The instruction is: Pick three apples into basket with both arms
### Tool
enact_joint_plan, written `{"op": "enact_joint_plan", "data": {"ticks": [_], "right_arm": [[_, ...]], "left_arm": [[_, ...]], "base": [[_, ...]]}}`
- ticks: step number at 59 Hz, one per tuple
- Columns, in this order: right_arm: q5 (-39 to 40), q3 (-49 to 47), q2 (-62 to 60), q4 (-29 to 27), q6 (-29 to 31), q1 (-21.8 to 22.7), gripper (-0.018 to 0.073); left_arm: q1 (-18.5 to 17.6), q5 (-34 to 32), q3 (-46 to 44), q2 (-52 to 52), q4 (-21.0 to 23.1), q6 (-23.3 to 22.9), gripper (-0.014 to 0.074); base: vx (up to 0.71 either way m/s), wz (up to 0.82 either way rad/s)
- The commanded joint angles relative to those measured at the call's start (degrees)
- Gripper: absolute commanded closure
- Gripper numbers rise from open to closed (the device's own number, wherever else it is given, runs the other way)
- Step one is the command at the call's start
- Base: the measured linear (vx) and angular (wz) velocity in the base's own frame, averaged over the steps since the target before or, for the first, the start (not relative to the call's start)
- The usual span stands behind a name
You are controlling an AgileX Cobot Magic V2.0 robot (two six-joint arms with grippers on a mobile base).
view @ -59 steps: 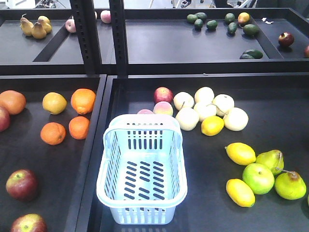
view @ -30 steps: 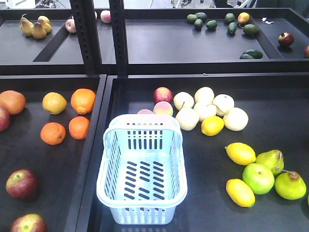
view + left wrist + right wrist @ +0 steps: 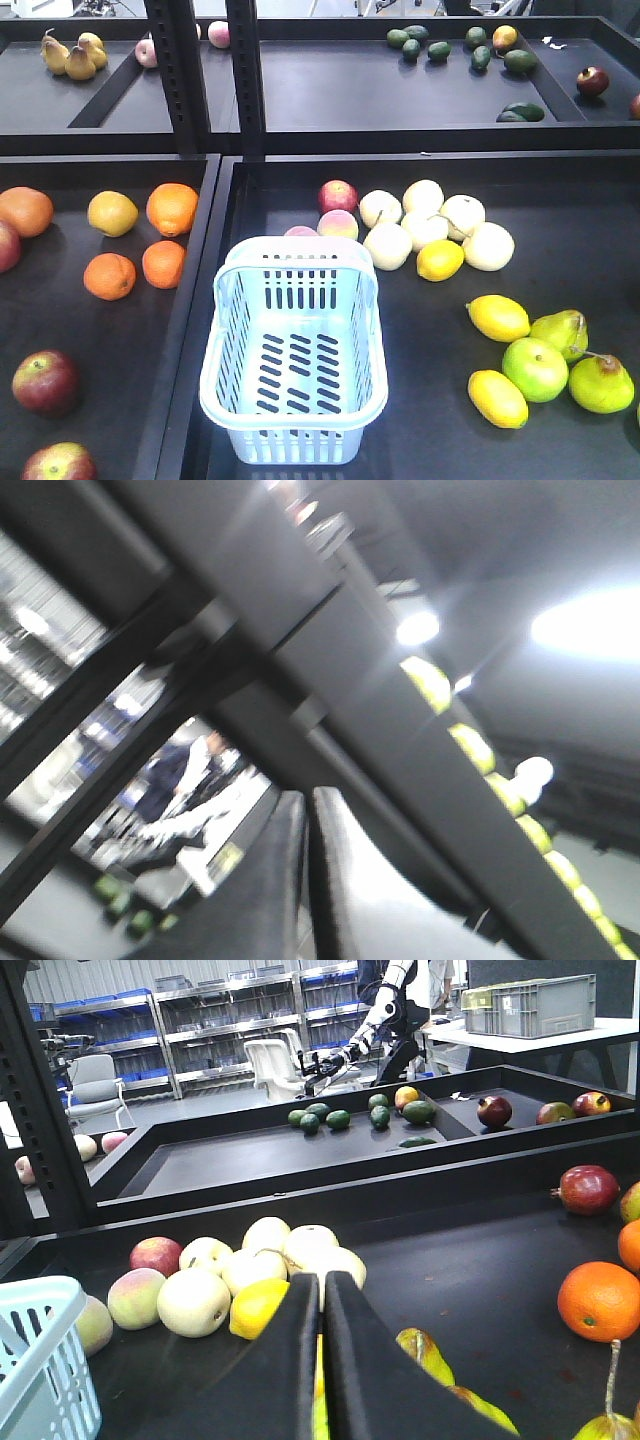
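Where the left tray (image 3: 130, 335) and the right tray (image 3: 560, 245) meet along a raised divider, the basket (image 3: 295, 442) stands just inside the right tray. It sits hard by that tray's left edge and close to its front edge, upright and empty. In the right wrist view its slotted wall shows at the lower left corner.

The left gripper (image 3: 306, 798) appears in a tilted, blurred view against a dark shelf frame. Its two flat fingers are clenched together with only a thin slit between them, grasping nothing. The right gripper (image 3: 321, 1282) hangs over the right tray facing its back edge, its fingers likewise pressed nearly together and holding nothing.

Three apples lie in the left tray, well apart from the basket. The first apple (image 3: 45, 382) is near the front left corner. The second apple (image 3: 58, 463), streaked yellow-green, is at the front edge just beside it. The third apple (image 3: 5, 245) is half cut off at the left edge. Oranges (image 3: 172, 208) cluster toward the back edge of the left tray.
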State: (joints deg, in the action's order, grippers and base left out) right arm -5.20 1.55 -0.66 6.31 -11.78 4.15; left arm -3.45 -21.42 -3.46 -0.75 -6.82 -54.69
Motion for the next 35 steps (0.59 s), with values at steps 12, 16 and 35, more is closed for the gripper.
{"op": "enact_joint_plan", "data": {"ticks": [12,16,35], "right_arm": [[4.2,0.8,-0.7,0.7,0.3,-0.1,0.0564],[4.2,0.8,-0.7,0.7,0.3,-0.1,0.0564],[4.3,0.8,-0.7,0.7,0.3,-0.1,0.0564]], "left_arm": [[0.0,0.3,-16.8,10.4,-13.9,-2.5,0.0602],[0.0,0.3,-20.6,15.0,-18.4,-3.2,0.0602],[-0.1,-8.4,-31.3,38.6,-38.1,-18.4,0.0602]], "base": [[0.0,0.0],[0.0,0.0],[0.0,0.0]]}}
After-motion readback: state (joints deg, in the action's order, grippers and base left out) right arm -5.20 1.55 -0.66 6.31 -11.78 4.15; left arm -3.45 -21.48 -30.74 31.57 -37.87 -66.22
